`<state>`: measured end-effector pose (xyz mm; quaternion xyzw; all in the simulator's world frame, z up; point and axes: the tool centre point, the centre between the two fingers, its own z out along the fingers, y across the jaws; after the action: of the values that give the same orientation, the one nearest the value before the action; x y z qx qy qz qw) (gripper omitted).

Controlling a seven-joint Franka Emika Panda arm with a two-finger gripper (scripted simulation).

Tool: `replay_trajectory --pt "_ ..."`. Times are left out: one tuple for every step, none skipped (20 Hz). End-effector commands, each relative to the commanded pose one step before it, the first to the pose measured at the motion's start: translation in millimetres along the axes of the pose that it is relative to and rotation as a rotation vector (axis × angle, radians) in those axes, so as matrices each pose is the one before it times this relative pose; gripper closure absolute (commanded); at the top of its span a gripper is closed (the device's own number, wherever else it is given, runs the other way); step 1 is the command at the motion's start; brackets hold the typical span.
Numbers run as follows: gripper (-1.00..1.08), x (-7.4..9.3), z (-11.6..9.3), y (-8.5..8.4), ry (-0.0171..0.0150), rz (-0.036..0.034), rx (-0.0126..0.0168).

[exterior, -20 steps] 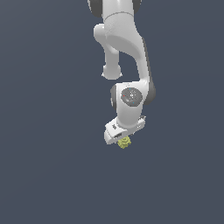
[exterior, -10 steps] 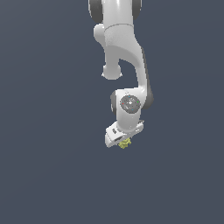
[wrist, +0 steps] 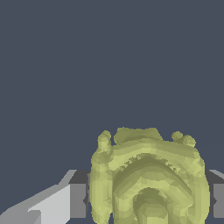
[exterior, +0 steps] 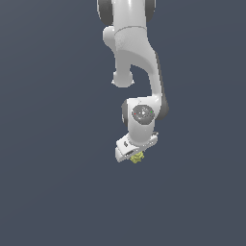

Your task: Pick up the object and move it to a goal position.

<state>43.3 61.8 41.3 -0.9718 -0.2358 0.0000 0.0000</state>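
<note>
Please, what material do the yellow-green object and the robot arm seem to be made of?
The object: matte, lumpy, ridged in swirls, perhaps rough plastic or something organic; the flat render leaves it open. The arm: smooth white shell with soft highlights, probably glossy painted plastic or metal.

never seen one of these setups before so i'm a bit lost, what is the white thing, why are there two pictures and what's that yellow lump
These are computer-simulated pictures, not photographs. The white jointed machine is a robot arm. It hangs down into the exterior view, which a camera off the arm takes. At its lower end sits the tool, the part that grasps. The wrist view comes from a camera mounted on the arm's wrist, looking past the tool, so everything there looks huge. The small yellow-green lumpy chunk with a swirl-like face is the thing the arm must carry to a goal spot. It sits between the tool's grey fingers, which seem closed on it. Behind it there is only plain dark blue-grey; no table surface or other things are visible.
</note>
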Motion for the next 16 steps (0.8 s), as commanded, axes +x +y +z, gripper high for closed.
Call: replay_trajectory --pt "1.08 0.08 -0.28 -0.19 0.00009 -0.00017 -0.00007" --pt "1.08 0.09 -0.92 -0.31 0.00000 0.00000 0.00000" --pt "1.08 0.15 -1.54 -0.52 0.00000 0.00000 0.00000" --pt "1.08 0.22 -2.16 -0.73 0.00000 0.00000 0.00000" --pt "1.08 0.28 -2.79 -0.94 0.00000 0.00000 0.00000" --pt "1.08 0.35 -3.44 -1.15 0.00000 0.00000 0.00000" --pt "1.08 0.41 -4.09 -1.37 0.00000 0.00000 0.00000" --pt "1.08 0.48 -4.77 -1.60 0.00000 0.00000 0.00000" --pt "1.08 0.56 -5.46 -1.83 0.00000 0.00000 0.00000" --pt "1.08 0.63 -6.19 -2.07 0.00000 0.00000 0.00000" --pt "1.08 0.79 -6.88 -2.50 -0.00020 -0.00027 -0.00036" --pt "1.08 0.78 -7.61 -2.54 0.00000 0.00000 0.00000" --pt "1.08 0.86 -8.27 -2.75 0.00000 0.00000 0.00000" --pt "1.08 0.92 -8.89 -2.95 0.00000 0.00000 0.00000" --pt "1.08 0.99 -9.47 -3.14 0.00000 0.00000 0.00000" --pt "1.08 1.06 -10.02 -3.32 0.00000 0.00000 0.00000"
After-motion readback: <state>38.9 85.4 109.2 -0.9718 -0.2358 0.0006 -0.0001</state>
